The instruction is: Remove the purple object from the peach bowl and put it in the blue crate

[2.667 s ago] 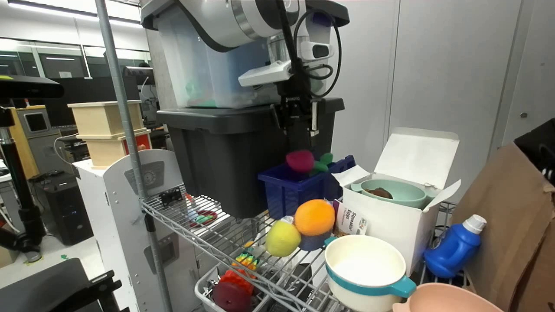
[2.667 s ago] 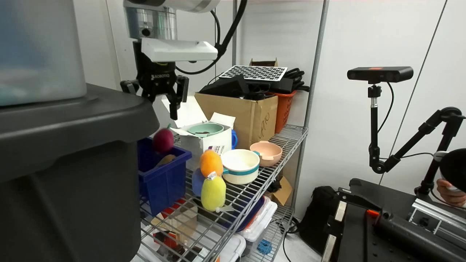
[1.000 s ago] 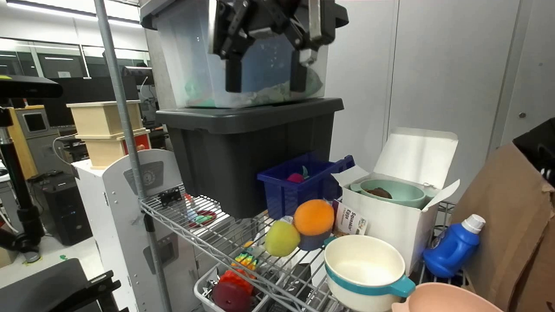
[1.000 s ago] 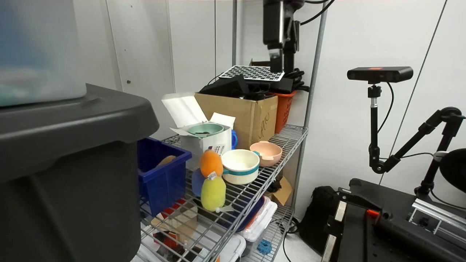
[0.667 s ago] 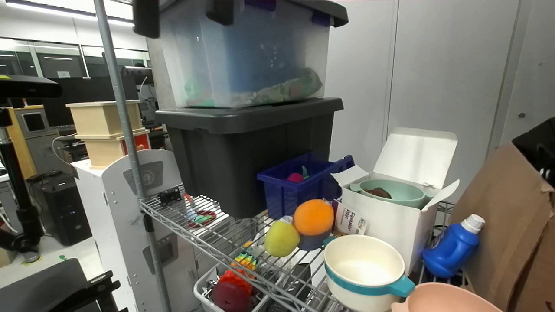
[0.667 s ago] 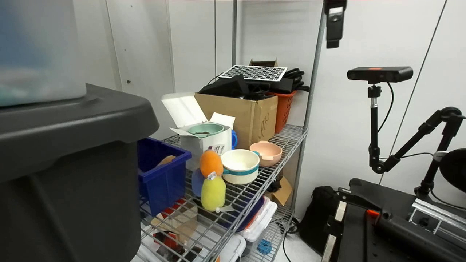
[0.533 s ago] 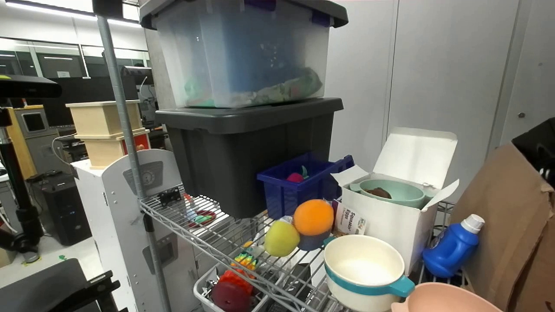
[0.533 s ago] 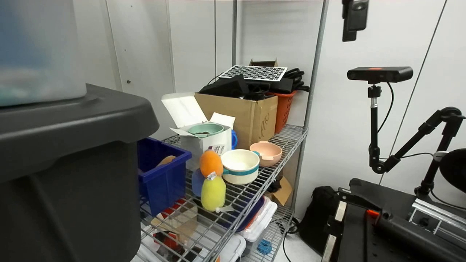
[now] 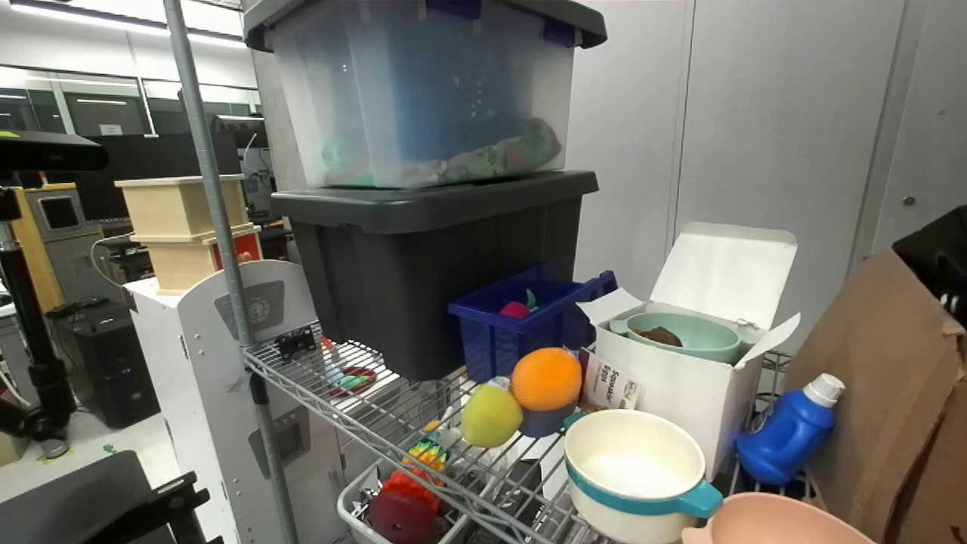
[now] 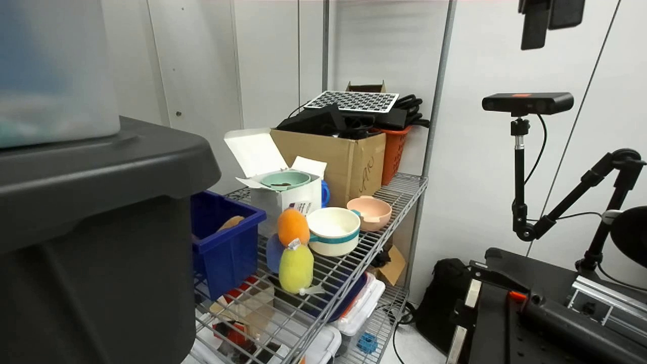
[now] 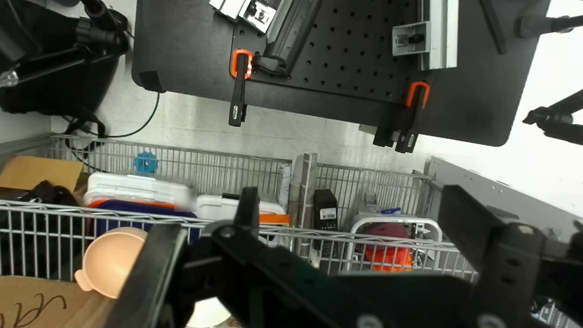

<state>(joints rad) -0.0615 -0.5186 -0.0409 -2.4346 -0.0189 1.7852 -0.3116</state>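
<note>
The purple object (image 9: 514, 310) is magenta-pink with a green leaf-like part. It lies inside the blue crate (image 9: 491, 344), with only its top showing over the rim. In an exterior view the crate (image 10: 230, 263) also shows, but the purple object is hidden in it. The peach bowl (image 10: 378, 208) stands at the shelf's end and looks empty; it also shows in the wrist view (image 11: 109, 262). My gripper (image 11: 350, 200) is open and empty, its fingers wide apart. In an exterior view the gripper (image 10: 550, 31) is high at the upper right, far from the crate.
A cream bowl (image 9: 634, 457) with a teal band stands beside the peach bowl. An orange ball (image 9: 547, 380) and a yellow one (image 9: 491, 415) sit before the crate. An open white box (image 9: 684, 393) holds a mint bowl. A black tote (image 9: 378, 287) stands against the crate.
The purple object was in mid-air just above the crate under the open gripper; now it lies in the crate. The gripper has risen and swung away from the shelf, out of an exterior view.
</note>
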